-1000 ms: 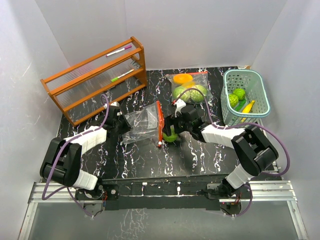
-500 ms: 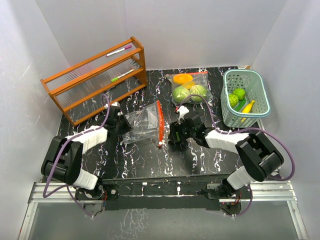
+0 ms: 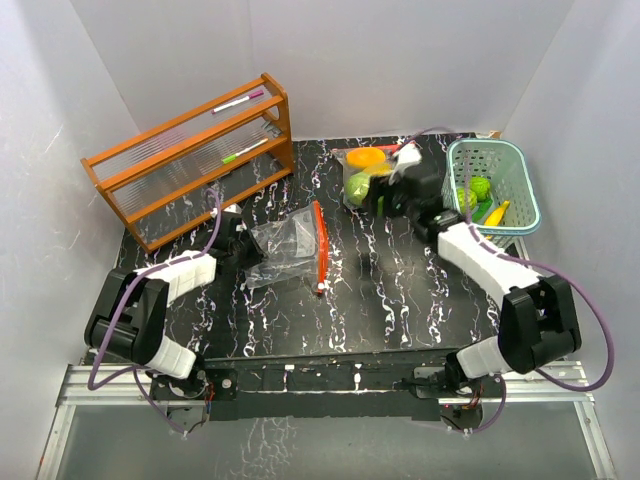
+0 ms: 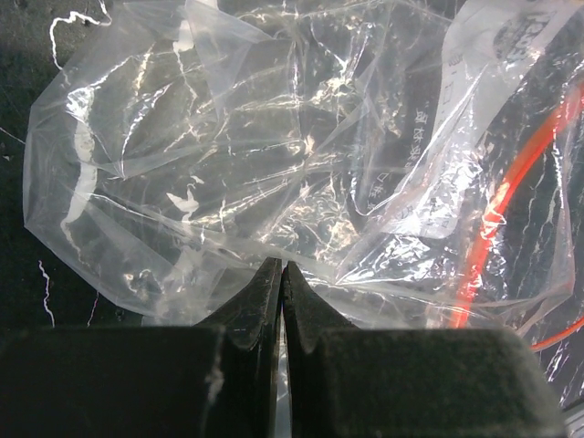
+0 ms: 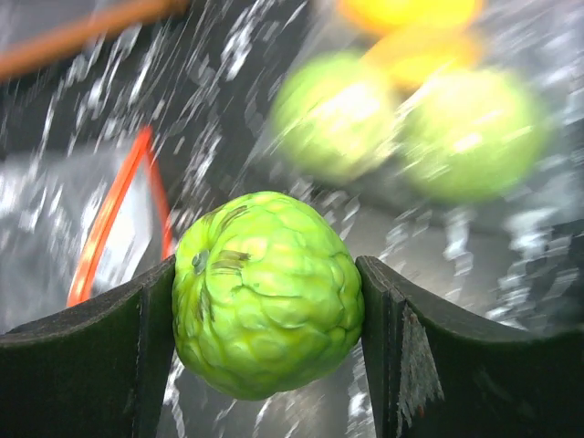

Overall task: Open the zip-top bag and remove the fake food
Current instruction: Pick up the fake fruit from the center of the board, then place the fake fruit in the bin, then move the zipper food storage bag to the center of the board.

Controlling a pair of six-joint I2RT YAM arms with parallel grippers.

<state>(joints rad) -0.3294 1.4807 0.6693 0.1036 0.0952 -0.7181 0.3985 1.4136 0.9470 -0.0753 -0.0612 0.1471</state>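
Right gripper (image 5: 266, 278): we see the jaws partly spread and clamped on a bumpy green ball (image 5: 267, 306), with one pad on each flank.
Right arm pose: it is stretched from its base toward the back of the black marbled table (image 3: 400, 290). The forearm runs up and to the left beside the basket, and the wrist is over the filled bag.
Left gripper (image 4: 282, 274): the jaws are pressed fully together on the near edge of the clear zip-top bag (image 4: 265, 155).
Left arm pose: it is folded low along the left side of the table, with the gripper pointing toward the centre.
Zip-top bag: it lies crumpled on the table, left of centre. Its orange zipper strip (image 3: 319, 245) is on the side away from the left gripper.
Filled bag (image 3: 395, 160): it lies at the back centre, and the top view shows it partly hidden by the right gripper. It holds an orange-yellow piece (image 3: 367, 157) and round green pieces (image 5: 333, 114), which are blurred in the wrist view.
Pale-teal slotted basket (image 3: 487, 152): it stands at the back right, just beside the right forearm. It contains green pieces (image 3: 478, 187) and a yellow banana (image 3: 497, 212).
Wooden rack (image 3: 190, 160): it stands at the back left, close beside the left gripper and well apart from the right one.
Fake food relative to the grippers: one ball is gripped between the right jaws, and more pieces lie in the filled bag just beyond it. The rest are in the basket to the right.
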